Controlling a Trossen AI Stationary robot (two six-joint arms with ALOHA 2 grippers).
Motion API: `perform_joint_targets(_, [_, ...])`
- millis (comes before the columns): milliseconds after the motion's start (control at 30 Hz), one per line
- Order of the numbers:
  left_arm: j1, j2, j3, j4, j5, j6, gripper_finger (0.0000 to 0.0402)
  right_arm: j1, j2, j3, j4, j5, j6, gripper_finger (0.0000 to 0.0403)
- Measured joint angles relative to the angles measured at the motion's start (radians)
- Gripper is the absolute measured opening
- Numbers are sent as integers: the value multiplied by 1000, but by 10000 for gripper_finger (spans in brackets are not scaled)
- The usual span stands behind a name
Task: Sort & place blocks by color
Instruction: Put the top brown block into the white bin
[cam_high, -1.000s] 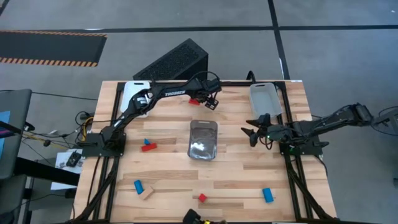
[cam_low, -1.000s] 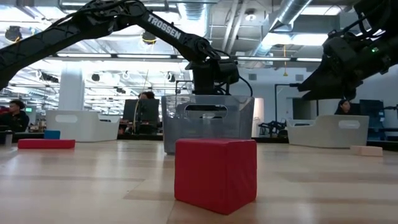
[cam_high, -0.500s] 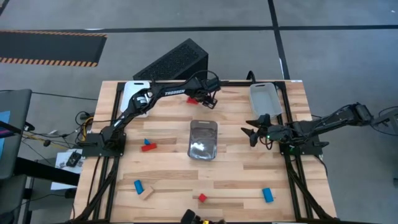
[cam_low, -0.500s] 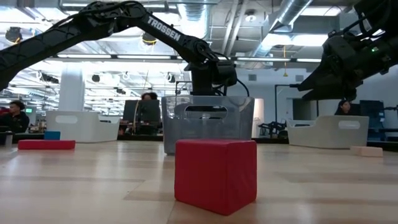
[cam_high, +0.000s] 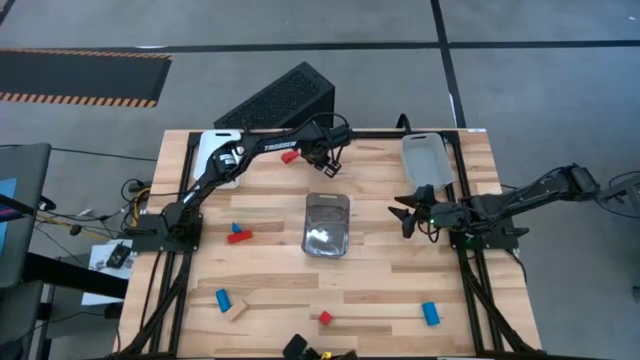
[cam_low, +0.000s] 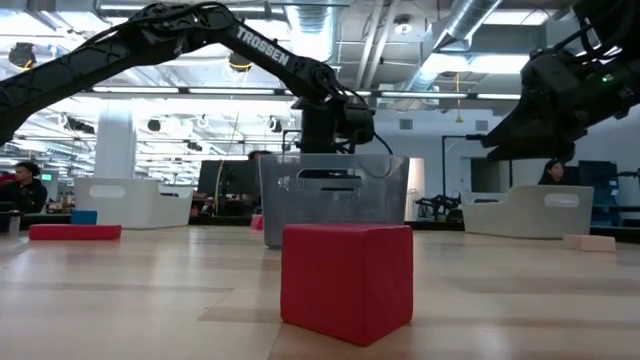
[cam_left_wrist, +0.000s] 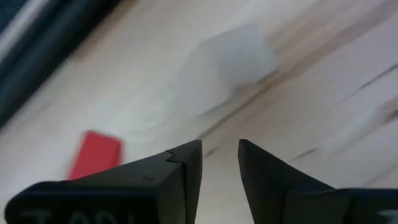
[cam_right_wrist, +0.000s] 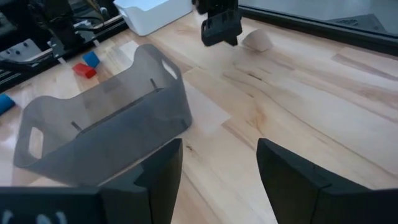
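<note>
My left gripper (cam_high: 327, 164) hovers over the far middle of the table with only a narrow gap between its fingers (cam_left_wrist: 221, 163) and nothing in it. A flat red block (cam_high: 290, 157) lies on the wood just to its left, also seen in the left wrist view (cam_left_wrist: 93, 155). A pale wood block (cam_left_wrist: 225, 67) rests on the table beyond the fingertips; the right wrist view shows it (cam_right_wrist: 256, 40) beside the left gripper (cam_right_wrist: 219, 28). My right gripper (cam_high: 405, 212) waits open to the right of the clear tray (cam_high: 326, 225), holding nothing.
A white tray (cam_high: 215, 150) stands far left and a grey tray (cam_high: 427, 160) far right. A red and a blue block (cam_high: 238, 235) lie at mid-left. Near the front edge are a blue block (cam_high: 222, 299), a wood one (cam_high: 237, 311), a red cube (cam_high: 324, 318) and another blue block (cam_high: 430, 313).
My left gripper has gone a little toward the table's left edge. The red block, which lay right at the gripper, now lies farther left on the table, apart from the fingers, and shows left of the clear tray in the low view.
</note>
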Motion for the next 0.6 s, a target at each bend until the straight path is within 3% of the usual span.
perform_joint_targets(133, [0,0,35,-19,-20,78,94,14,0,0,0,0,1,224])
perform_joint_targets(300, [7,-1,57,54,4,305,124,13,0,0,0,1,2,224])
perform_joint_targets(467, [36,-1,57,98,117,560,182,13,0,0,0,2,18,223])
perform_joint_targets(600, [55,-1,56,105,176,688,204,13,0,0,0,2,19,223])
